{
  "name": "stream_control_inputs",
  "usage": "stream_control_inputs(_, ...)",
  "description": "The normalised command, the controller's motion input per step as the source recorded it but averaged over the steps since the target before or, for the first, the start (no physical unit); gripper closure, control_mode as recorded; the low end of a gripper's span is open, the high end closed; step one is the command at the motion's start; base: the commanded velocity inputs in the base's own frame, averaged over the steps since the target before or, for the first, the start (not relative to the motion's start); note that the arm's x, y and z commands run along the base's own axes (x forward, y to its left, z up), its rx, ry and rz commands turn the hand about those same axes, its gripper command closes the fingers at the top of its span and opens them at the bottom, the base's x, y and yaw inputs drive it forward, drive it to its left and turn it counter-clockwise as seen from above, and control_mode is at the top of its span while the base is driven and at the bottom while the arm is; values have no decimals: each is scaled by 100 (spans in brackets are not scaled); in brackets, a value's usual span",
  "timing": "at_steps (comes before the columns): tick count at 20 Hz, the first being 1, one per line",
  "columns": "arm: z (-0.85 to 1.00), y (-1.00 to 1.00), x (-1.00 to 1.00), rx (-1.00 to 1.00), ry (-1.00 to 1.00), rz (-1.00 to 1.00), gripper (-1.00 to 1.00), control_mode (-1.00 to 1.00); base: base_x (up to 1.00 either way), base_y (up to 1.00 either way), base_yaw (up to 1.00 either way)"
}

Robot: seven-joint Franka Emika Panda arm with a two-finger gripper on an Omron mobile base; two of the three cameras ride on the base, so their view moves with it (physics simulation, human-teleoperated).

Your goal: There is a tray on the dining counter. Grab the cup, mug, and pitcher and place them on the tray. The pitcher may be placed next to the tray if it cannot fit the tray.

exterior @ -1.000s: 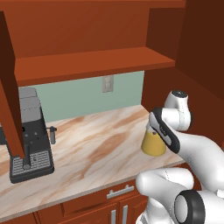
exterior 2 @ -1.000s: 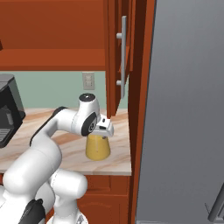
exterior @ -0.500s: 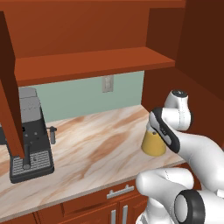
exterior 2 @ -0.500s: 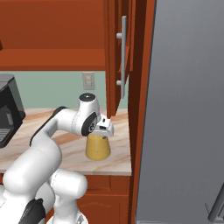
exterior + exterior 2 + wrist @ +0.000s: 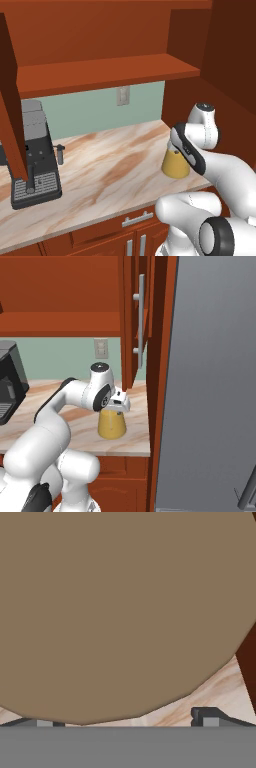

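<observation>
While parked at the bench point(image 5: 100, 170) end by the cabinet wall, pitcher point(image 5: 111, 423) directly under spread, empty fingers point(image 5: 210, 717), tan lid point(image 5: 115, 612) close below; apparently lined up for a top grasp.

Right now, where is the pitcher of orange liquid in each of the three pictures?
Left base view: the pitcher stands at the right end of the marbled counter, partly behind the arm.
Right base view: centre, the pitcher under the claw, near the counter's right end.
Hand view: its round tan lid is seen from straight above, very close.
Shared landmark: the marbled counter under the pitcher.
</observation>
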Motion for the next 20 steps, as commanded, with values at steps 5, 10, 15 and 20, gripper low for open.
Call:
stream_control_inputs(5, 0, 0, 0, 0, 0, 0, -100, -100, 0, 0, 0)
stream_control_inputs(10, 0, 0, 0, 0, 0, 0, -100, -100, 0, 0, 0)
stream_control_inputs(15, 0, 0, 0, 0, 0, 0, -100, -100, 0, 0, 0)
stream_control_inputs(20, 0, -1, 0, 0, 0, 1, -100, -100, 0, 0, 0)
